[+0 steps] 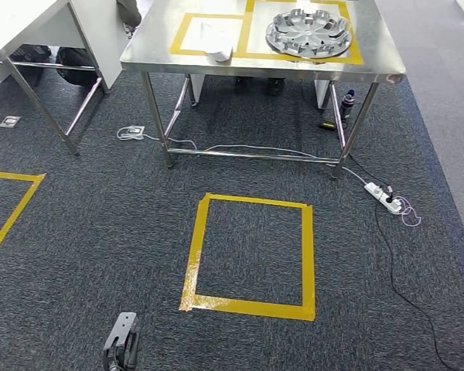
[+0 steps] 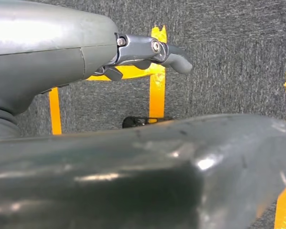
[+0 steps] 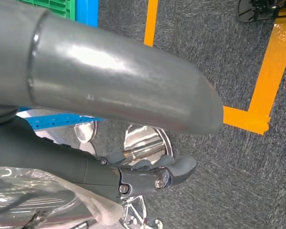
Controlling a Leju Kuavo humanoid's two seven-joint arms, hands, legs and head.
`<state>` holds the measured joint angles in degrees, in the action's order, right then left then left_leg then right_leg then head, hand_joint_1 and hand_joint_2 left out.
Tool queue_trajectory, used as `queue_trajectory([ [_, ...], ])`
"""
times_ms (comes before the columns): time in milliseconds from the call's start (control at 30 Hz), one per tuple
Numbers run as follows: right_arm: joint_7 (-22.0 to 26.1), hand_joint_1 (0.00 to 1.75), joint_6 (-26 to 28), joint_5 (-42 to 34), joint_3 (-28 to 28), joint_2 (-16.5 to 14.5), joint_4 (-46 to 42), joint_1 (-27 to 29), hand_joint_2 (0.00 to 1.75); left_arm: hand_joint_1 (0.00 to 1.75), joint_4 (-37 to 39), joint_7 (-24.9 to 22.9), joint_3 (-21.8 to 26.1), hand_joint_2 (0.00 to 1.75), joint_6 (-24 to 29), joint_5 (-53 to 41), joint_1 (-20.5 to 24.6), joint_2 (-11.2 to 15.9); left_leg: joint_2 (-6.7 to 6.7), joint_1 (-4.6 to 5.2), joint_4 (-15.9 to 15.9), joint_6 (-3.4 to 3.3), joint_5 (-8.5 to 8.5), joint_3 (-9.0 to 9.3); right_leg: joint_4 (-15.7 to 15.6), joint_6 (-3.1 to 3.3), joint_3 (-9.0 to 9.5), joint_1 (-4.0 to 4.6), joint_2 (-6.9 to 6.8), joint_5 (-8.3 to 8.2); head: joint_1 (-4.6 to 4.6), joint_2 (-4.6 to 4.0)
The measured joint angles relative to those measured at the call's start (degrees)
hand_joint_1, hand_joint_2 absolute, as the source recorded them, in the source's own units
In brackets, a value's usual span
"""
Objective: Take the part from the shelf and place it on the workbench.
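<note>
1. Part (image 3: 41, 198), seemingly the plastic-wrapped piece, lies against the right hand (image 3: 141, 176), well short of the workbench (image 1: 159, 50); I cannot tell whether the fingers grip it
2. Left hand (image 1: 121, 344) hangs spread and empty, equally short of the workbench

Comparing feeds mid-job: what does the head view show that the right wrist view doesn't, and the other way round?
Head view alone: the steel workbench with yellow-taped squares, a silver wheel cover in one and a white part in the other, plus a power strip and cables on the floor, and the left hand low at the edge.

Right wrist view alone: the right hand beside clear plastic wrap, shiny chrome pieces, and blue and green crates.

Both: dark grey carpet marked with yellow tape.
</note>
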<state>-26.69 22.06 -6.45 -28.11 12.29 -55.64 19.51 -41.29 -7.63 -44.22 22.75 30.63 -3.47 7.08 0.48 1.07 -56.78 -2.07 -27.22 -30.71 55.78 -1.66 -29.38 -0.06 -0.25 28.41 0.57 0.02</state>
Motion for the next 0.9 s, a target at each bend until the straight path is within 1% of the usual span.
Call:
queue_trajectory([
  [167, 0.0, 0.0, 0.3, -0.8, -0.9, 0.4, 0.0, -0.4, 0.0, 0.0, 0.0, -0.2, -0.2, 0.0, 0.0, 0.0, 0.2, 0.1, 0.0, 0.01, 0.0, 0.0, 0.0, -0.01, 0.0, 0.0, -0.01, -0.01, 0.0, 0.0, 0.0, 0.0],
  [367, 0.0, 0.0, 1.1, -1.6, -1.8, 0.6, 0.0, -0.6, 0.0, 0.0, 0.0, -0.8, -0.4, 0.0, 0.0, 0.1, 0.2, 0.4, -0.01, 0.23, -0.4, -0.2, -0.13, -0.21, 0.0, -0.21, -0.08, -0.14, -0.01, -0.12, 0.02, 0.0],
  [500, 0.0, 0.0, 1.5, -1.8, -2.5, 0.9, 0.0, -0.7, 0.0, 0.0, 0.0, -0.9, -0.4, 0.0, 0.0, 0.5, 0.2, 0.4, -0.02, 0.27, -0.6, -0.56, -0.17, -0.4, -0.1, -0.57, -0.06, -0.18, -0.02, -0.28, 0.02, 0.0],
  [567, -0.1, 0.0, 1.9, -2.1, -2.8, 1.1, 0.0, -0.6, 0.0, 0.0, 0.0, -0.9, -0.5, 0.0, 0.0, 0.6, 0.3, 0.4, 0.02, 0.05, 0.0, -0.99, 0.27, -0.36, 0.0, -0.91, -0.22, -0.16, 0.01, -0.07, 0.0, -0.01],
  [600, -0.2, 0.0, 2.1, -2.3, -3.0, 1.3, 0.0, -0.6, 0.0, 0.0, 0.0, -0.9, -0.6, 0.0, 0.0, 0.7, 0.3, 0.4, 0.06, -0.12, 0.4, -1.26, 0.57, -0.36, 0.9, -1.09, -0.71, -0.15, 0.06, 0.81, -0.06, -0.01],
  [633, -0.3, 0.0, 2.3, -2.6, -3.3, 1.6, 0.0, -0.6, 0.0, 0.0, 0.0, -0.9, -0.7, 0.0, 0.0, 0.7, 0.3, 0.3, 0.11, -0.3, 0.7, -1.51, 0.86, -0.42, 3.0, -1.26, -1.71, -0.17, 0.11, 2.38, -0.16, -0.01],
  [667, -0.4, 0.0, 2.5, -2.9, -3.6, 1.8, -0.1, -0.6, 0.0, 0.0, 0.0, -0.9, -0.8, 0.0, 0.0, 0.8, 0.3, 0.3, 0.14, -0.37, 0.8, -1.64, 1.05, -0.57, 6.3, -1.43, -3.24, -0.28, 0.17, 4.5, -0.25, -0.01],
  [700, -0.5, 0.0, 2.7, -3.1, -3.9, 2.0, -0.1, -0.6, 0.0, 0.0, 0.0, -0.9, -0.9, 0.0, 0.1, 0.8, 0.3, 0.4, 0.14, -0.38, 0.8, -1.72, 1.19, -0.81, 10.4, -1.59, -4.97, -0.37, 0.17, 6.66, -0.32, 0.0],
  [733, -0.5, 0.0, 2.8, -3.4, -4.2, 2.2, -0.1, -0.6, 0.0, 0.0, 0.0, -0.9, -1.0, 0.0, 0.1, 1.0, 0.3, 0.4, 0.15, -0.37, 0.8, -1.7, 1.28, -1.05, 14.0, -1.73, -6.52, -0.48, 0.16, 8.18, -0.35, 0.0],
  [767, -0.6, 0.0, 2.9, -3.6, -4.5, 2.3, -0.1, -0.5, 0.0, 0.0, 0.0, -0.9, -1.1, 0.0, 0.1, 1.1, 0.2, 0.4, 0.15, -0.37, 0.7, -1.64, 1.35, -1.24, 16.1, -1.85, -7.33, -0.57, 0.15, 8.68, -0.34, 0.0],
  [800, -0.6, 0.0, 3.0, -3.8, -4.8, 2.5, -0.1, -0.5, 0.0, 0.0, 0.0, -0.9, -1.2, 0.0, 0.1, 1.2, 0.2, 0.5, 0.15, -0.4, 0.6, -1.57, 1.4, -1.41, 15.8, -1.92, -7.06, -0.64, 0.15, 7.98, -0.35, 0.0],
  [833, -0.6, 0.0, 3.1, -3.9, -5.0, 2.6, -0.1, -0.5, 0.0, 0.0, 0.0, -0.9, -1.4, 0.0, 0.1, 1.4, 0.1, 0.5, 0.13, -0.46, 0.4, -1.46, 1.41, -1.53, 13.2, -1.98, -5.59, -0.72, 0.14, 6.26, -0.35, 0.0],
  [867, -0.6, 0.0, 3.2, -4.0, -5.2, 2.8, -0.1, -0.5, 0.0, 0.0, 0.0, -0.9, -1.4, 0.0, 0.1, 1.5, 0.1, 0.4, 0.12, -0.49, 0.1, -1.29, 1.38, -1.61, 8.9, -2.01, -3.31, -0.84, 0.13, 4.25, -0.36, 0.0],
  [900, -0.6, 0.0, 3.2, -4.0, -5.4, 2.9, -0.1, -0.6, 0.0, 0.0, 0.0, -0.9, -1.5, 0.0, 0.1, 1.6, 0.1, 0.4, 0.1, -0.41, -0.2, -1.02, 1.31, -1.72, 4.8, -1.97, -1.18, -0.84, 0.16, 2.83, -0.38, 0.0],
])
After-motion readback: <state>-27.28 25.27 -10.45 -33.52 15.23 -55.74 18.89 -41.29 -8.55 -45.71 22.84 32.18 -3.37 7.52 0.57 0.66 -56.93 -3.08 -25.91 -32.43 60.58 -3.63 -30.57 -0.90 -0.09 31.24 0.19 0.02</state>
